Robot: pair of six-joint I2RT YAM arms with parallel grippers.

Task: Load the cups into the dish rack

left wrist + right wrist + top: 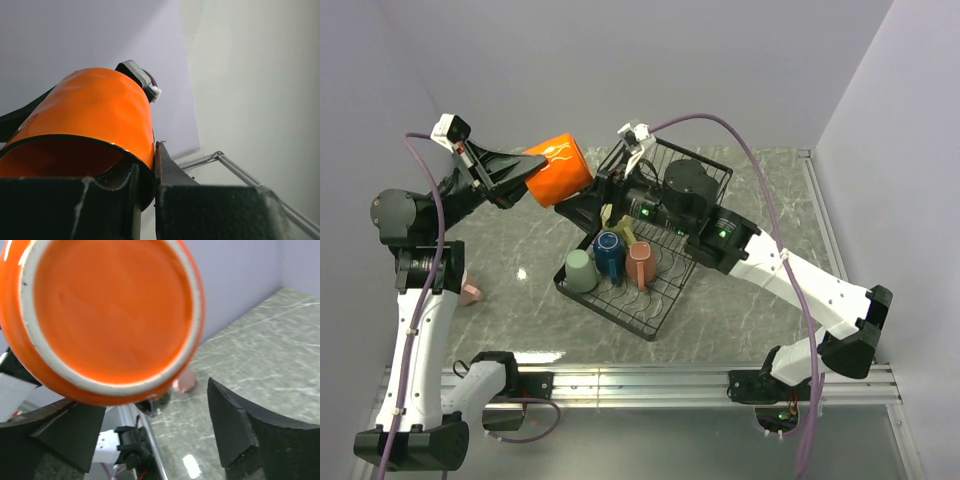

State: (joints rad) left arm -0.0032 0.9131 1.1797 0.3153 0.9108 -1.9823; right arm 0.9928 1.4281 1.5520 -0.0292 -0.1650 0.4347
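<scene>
Holding the orange cup [558,170] tilted in mid-air, left gripper [520,172] pinches its rim, arm raised left of the dish rack [655,322]. Right gripper [598,196] spread wide, facing the cup's base. Green cup [581,271], blue cup [609,253] and salmon cup [640,264] sit in the rack. Grey marble table [520,250], lavender walls [650,60].

bright even light, glare on table [520,272] — wrist close-ups soft
</scene>
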